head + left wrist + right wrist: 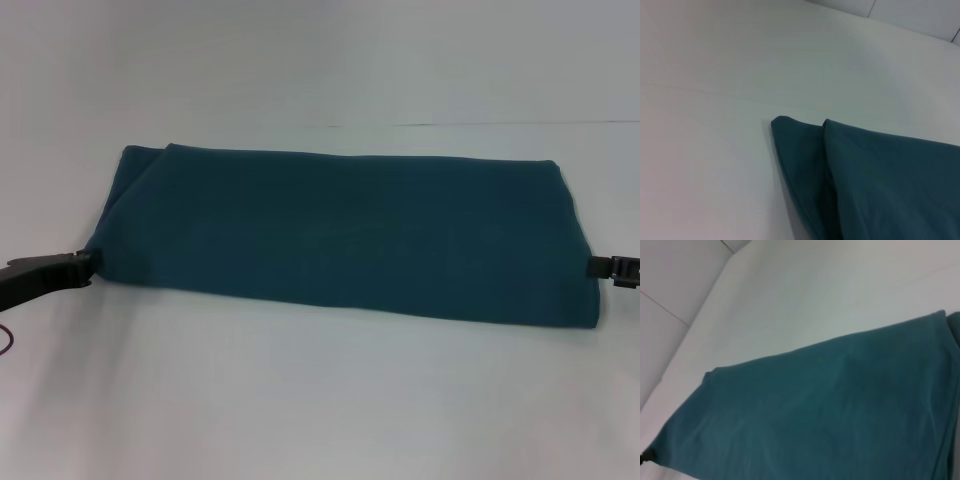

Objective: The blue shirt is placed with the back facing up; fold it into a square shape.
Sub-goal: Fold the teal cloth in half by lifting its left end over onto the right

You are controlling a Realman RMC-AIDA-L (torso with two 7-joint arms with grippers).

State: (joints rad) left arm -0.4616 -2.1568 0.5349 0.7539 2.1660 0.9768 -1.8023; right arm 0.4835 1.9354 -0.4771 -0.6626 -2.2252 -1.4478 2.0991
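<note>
1. Nearest the robot, a bare stretch of the pale white tabletop [300,400] is seen in the head view, with a thin dark loop of cable [6,340] at its left edge.
2. Beyond that strip, the black left gripper [90,262] is seen low at the left, its tip touching the near left corner of the cloth; whether its jaws are apart or clamped on the fabric cannot be told.
3. At the right edge, the black right gripper [600,267] is seen touching the near right corner of the cloth; the state of its jaws cannot be told either.
4. Between the two grippers, the large dark teal-blue shirt of soft plain fabric [340,235] is laid flat on the tabletop as a wide folded band, spanning from one gripper to the other.
5. Its near edge is slanted, lying lower on the right than on the left.
6. At the far left corner, two layers are seen slightly offset, one point showing just beside the other; the same doubled corner [805,135] is shown in the left wrist view.
7. In the right wrist view, the shirt's upper surface [830,405] is seen smooth, with only faint creases.
8. Behind the shirt, more tabletop is seen, continuing past a faint seam line far back.
</note>
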